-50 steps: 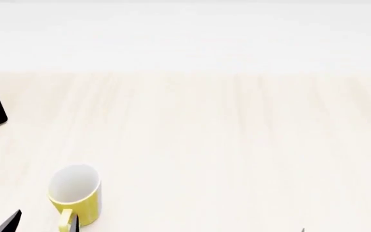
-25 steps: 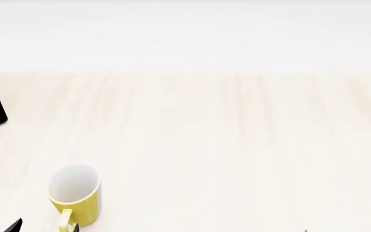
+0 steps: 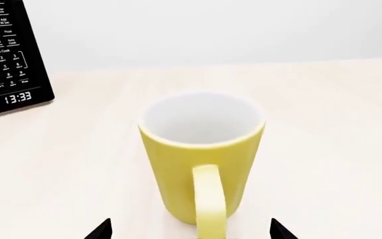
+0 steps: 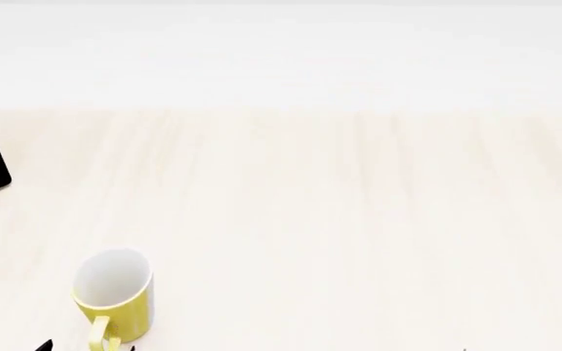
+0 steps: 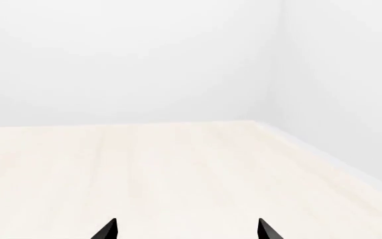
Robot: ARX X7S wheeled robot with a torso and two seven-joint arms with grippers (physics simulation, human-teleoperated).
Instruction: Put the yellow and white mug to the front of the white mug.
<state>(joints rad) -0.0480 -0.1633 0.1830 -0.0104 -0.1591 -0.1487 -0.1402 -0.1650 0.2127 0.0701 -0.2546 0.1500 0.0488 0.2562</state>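
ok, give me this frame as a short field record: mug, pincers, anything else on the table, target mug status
mug: yellow and white mug upright on the table, handle facing the left pincer
left pincer: left pincer open, tips either side of the handle, not touching the mug
right pincer: right pincer open, over bare tabletop, holding nothing
other: microwave control panel at the table's left, clock reading 13:33
white mug: not in any view

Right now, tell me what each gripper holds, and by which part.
Nothing is held. The left gripper is open, its fingertips apart on either side of the small yellow and white mug's handle. The right gripper is open over bare table.
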